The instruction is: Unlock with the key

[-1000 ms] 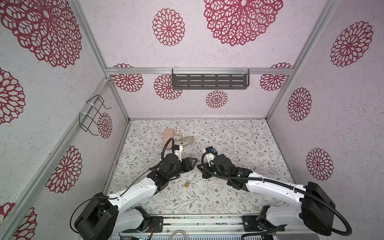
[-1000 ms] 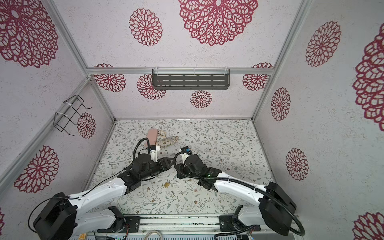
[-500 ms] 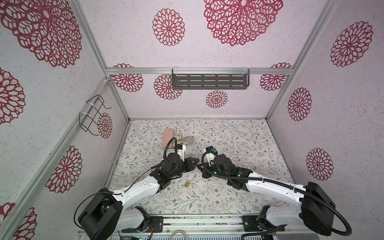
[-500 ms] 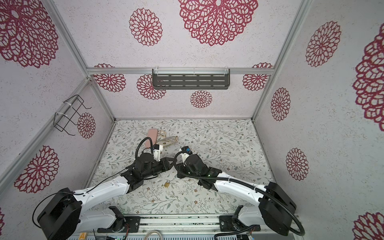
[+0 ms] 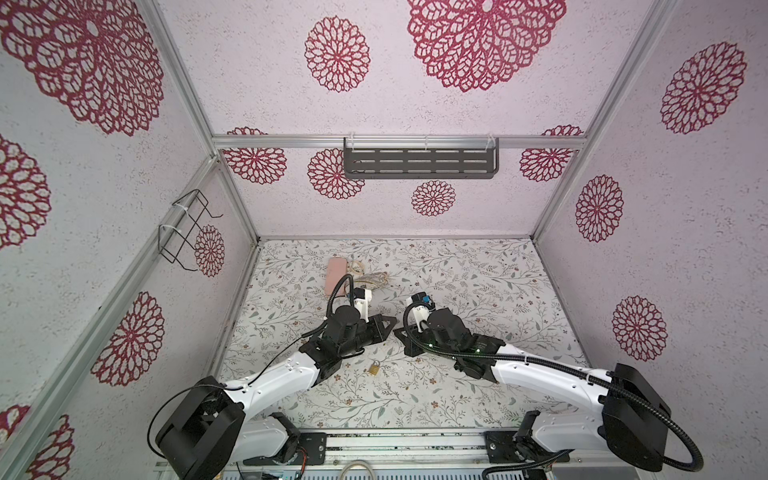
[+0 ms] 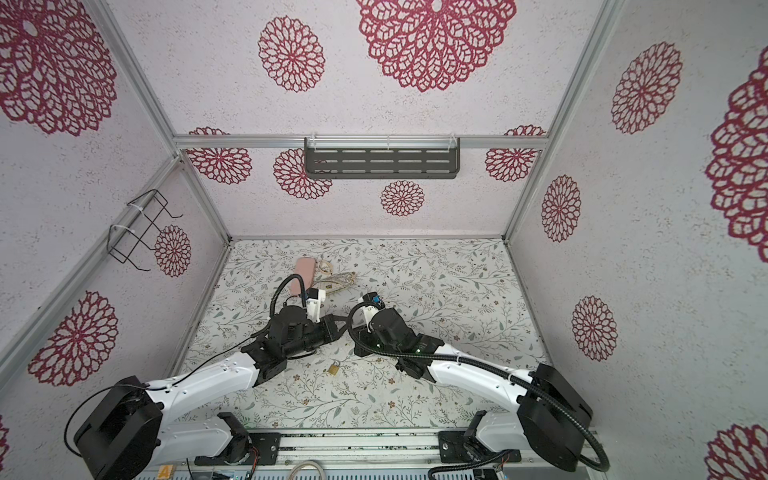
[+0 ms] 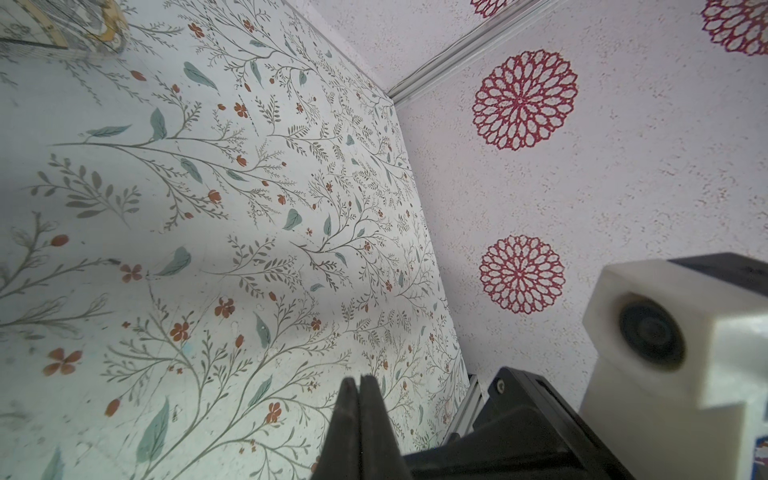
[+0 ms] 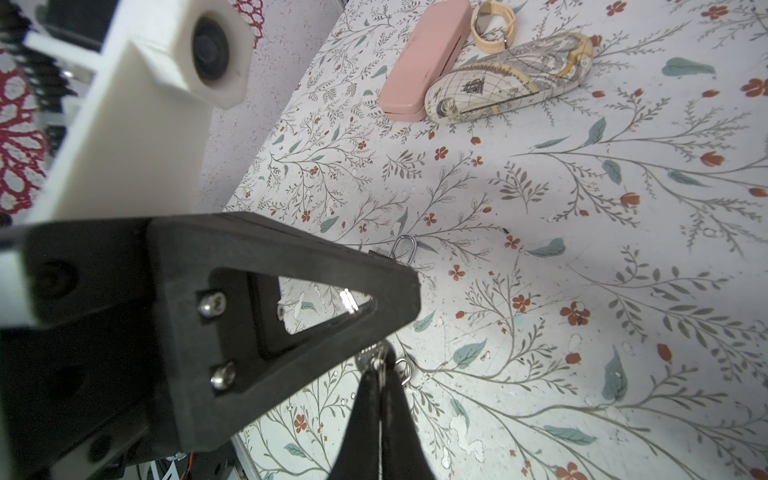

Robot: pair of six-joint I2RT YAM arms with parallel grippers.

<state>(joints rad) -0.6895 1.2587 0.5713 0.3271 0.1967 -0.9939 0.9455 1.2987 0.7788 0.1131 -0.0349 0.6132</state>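
Observation:
A small brass padlock [image 5: 375,368] [image 6: 333,368] lies on the floral table [image 5: 478,299], just in front of both grippers. My right gripper [image 8: 380,365] [image 5: 397,332] is shut on the silver key [image 8: 371,354], and a key ring [image 8: 405,369] hangs beside its tips. My left gripper [image 7: 358,380] [image 5: 390,326] is shut with nothing seen between its fingers. Its tip nearly meets the right gripper's tip. In the right wrist view one left finger [image 8: 291,282] crosses in front and hides the padlock's body. Only the silver shackle [image 8: 405,247] shows past it.
A pink case [image 5: 336,274] [image 8: 424,58], a map-printed pouch [image 5: 374,279] [image 8: 511,79] and a cream band [image 8: 492,20] lie at the back left of the table. A wire basket [image 5: 187,228] hangs on the left wall, a dark shelf [image 5: 419,162] on the back wall.
My left gripper has closed from partly open to shut and has moved right, up to the right gripper's tip. The right arm and the padlock have stayed put.

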